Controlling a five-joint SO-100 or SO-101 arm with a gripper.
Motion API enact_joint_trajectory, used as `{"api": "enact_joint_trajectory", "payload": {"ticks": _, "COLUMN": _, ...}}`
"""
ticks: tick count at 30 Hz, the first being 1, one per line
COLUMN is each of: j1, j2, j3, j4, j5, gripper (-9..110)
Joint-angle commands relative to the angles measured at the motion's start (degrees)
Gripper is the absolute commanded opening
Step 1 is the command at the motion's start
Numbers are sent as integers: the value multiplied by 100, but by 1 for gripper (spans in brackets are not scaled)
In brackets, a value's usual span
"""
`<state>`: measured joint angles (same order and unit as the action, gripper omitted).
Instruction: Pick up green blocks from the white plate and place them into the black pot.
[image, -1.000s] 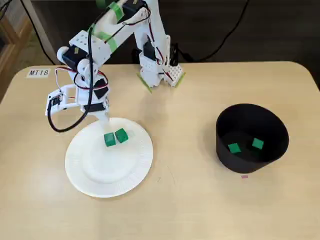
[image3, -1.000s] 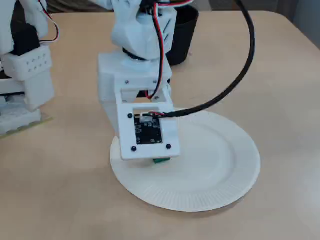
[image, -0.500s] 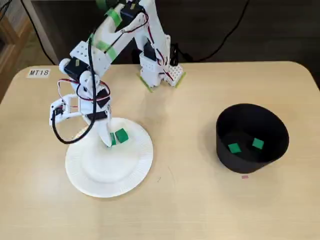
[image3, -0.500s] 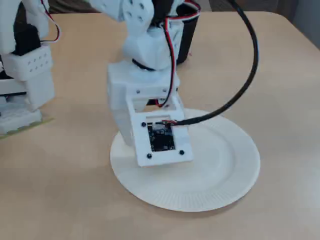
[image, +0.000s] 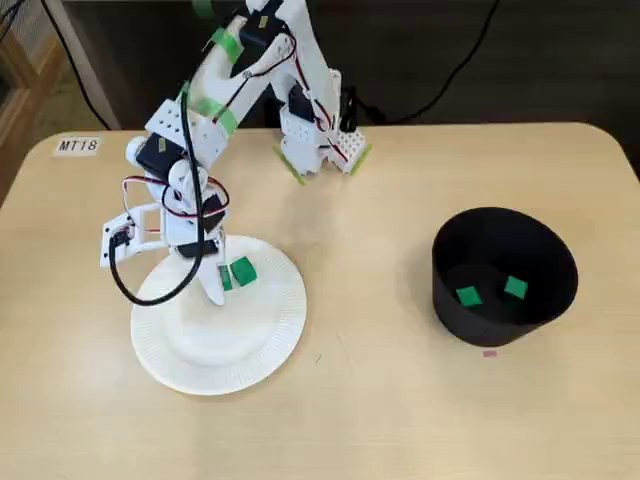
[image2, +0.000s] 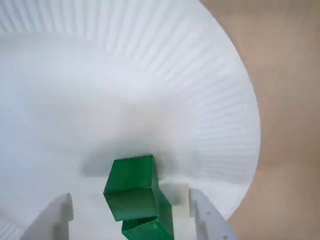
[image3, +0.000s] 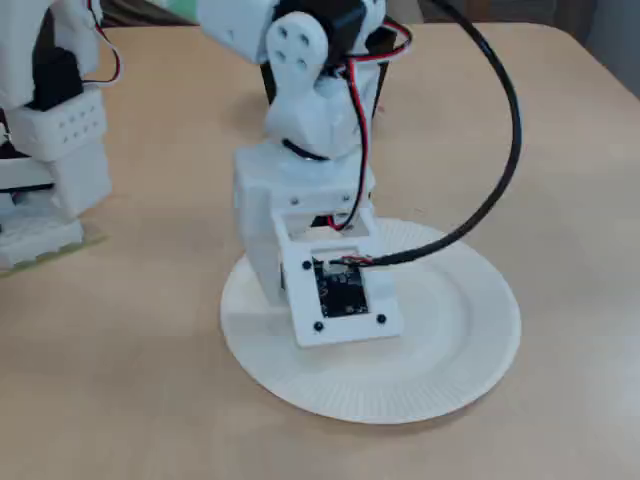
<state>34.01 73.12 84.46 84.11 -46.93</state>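
Observation:
Two green blocks (image2: 131, 192) lie touching on the white plate (image: 230, 345). In the wrist view they sit between my open gripper's (image2: 130, 195) two white fingers (image2: 59, 217), the nearer block (image2: 150, 229) cut off by the frame's lower edge. From the fixed view looking down, the gripper (image: 217, 290) reaches down onto the plate; one block (image: 242, 271) shows fully and the other (image: 225, 279) is partly behind a finger. The black pot (image: 505, 275) stands to the right and holds two green blocks (image: 467, 296). In the other fixed view the wrist hides the plate's blocks.
The arm's base (image: 318, 140) is clamped at the table's far edge. A black cable loops from the wrist over the plate's rim (image3: 480, 200). A label reading MT18 (image: 77, 146) is stuck at the far left. Bare table separates plate and pot.
The gripper has come down and forward over the plate, from the plate's far rim to astride the two green blocks. The blocks have not moved.

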Motion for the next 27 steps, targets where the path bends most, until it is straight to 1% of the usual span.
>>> {"api": "enact_joint_trajectory", "payload": {"ticks": 1, "j1": -53, "j2": 0, "j3": -149, "j4": -88, "j5": 79, "gripper": 29}}
{"api": "enact_joint_trajectory", "payload": {"ticks": 4, "j1": -88, "j2": -44, "j3": -149, "j4": -167, "j5": 158, "gripper": 23}}
{"api": "enact_joint_trajectory", "payload": {"ticks": 5, "j1": -114, "j2": -53, "j3": -149, "j4": -211, "j5": 193, "gripper": 19}}
{"api": "enact_joint_trajectory", "payload": {"ticks": 8, "j1": -193, "j2": -53, "j3": -149, "j4": -369, "j5": 369, "gripper": 1}}
{"api": "enact_joint_trajectory", "payload": {"ticks": 9, "j1": -220, "j2": -53, "j3": -158, "j4": -404, "j5": 404, "gripper": -2}}
{"api": "enact_joint_trajectory", "payload": {"ticks": 15, "j1": -316, "j2": 0, "j3": -229, "j4": -422, "j5": 457, "gripper": -2}}
{"api": "enact_joint_trajectory", "payload": {"ticks": 19, "j1": -439, "j2": 413, "j3": -606, "j4": -448, "j5": 826, "gripper": -2}}
{"api": "enact_joint_trajectory", "payload": {"ticks": 21, "j1": -659, "j2": 844, "j3": -870, "j4": -642, "j5": 1143, "gripper": -2}}
{"api": "enact_joint_trajectory", "payload": {"ticks": 23, "j1": -1063, "j2": 1397, "j3": -1046, "j4": -1090, "j5": 1617, "gripper": -2}}
{"api": "enact_joint_trajectory", "payload": {"ticks": 25, "j1": -1591, "j2": 2004, "j3": -1055, "j4": -1749, "j5": 2206, "gripper": -2}}
{"api": "enact_joint_trajectory", "payload": {"ticks": 27, "j1": -2048, "j2": 2461, "j3": -1072, "j4": -2109, "j5": 2856, "gripper": -2}}
